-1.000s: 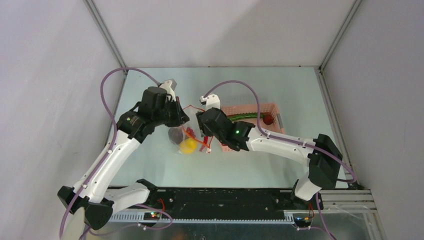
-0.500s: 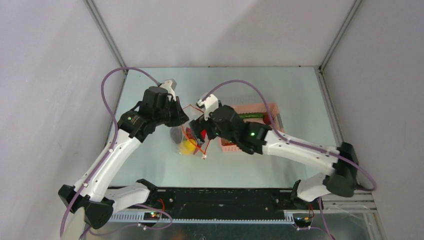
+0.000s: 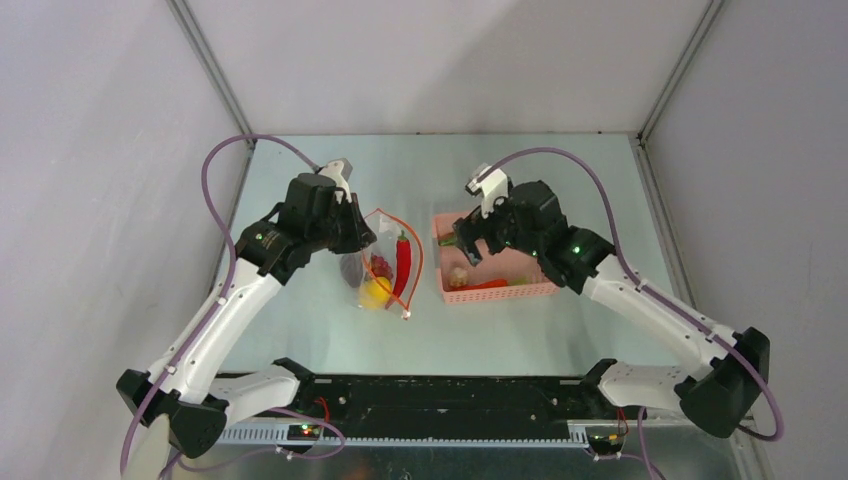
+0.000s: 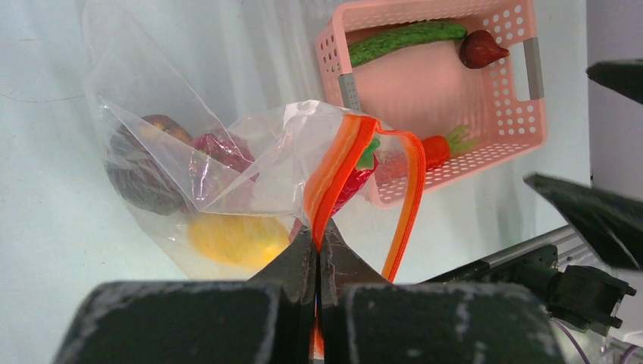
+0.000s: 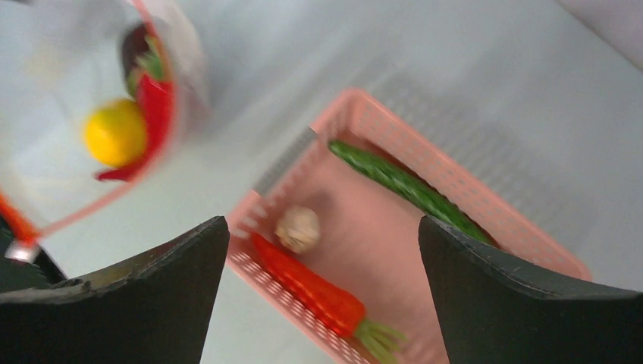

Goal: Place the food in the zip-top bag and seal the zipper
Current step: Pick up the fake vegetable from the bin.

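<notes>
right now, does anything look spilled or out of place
Nothing stands out. The left gripper pinches the zipper, holding the zip-top bag open; the red chili and lemon sit inside, cucumber and carrot in the pink basket.

We get the table (image 3: 560, 170) from a fixed cam, high and behind. Left wrist cam sits close on the zip-top bag (image 4: 144, 83). Right wrist cam looks down on the pink basket (image 5: 379, 243). All views share both.
</notes>
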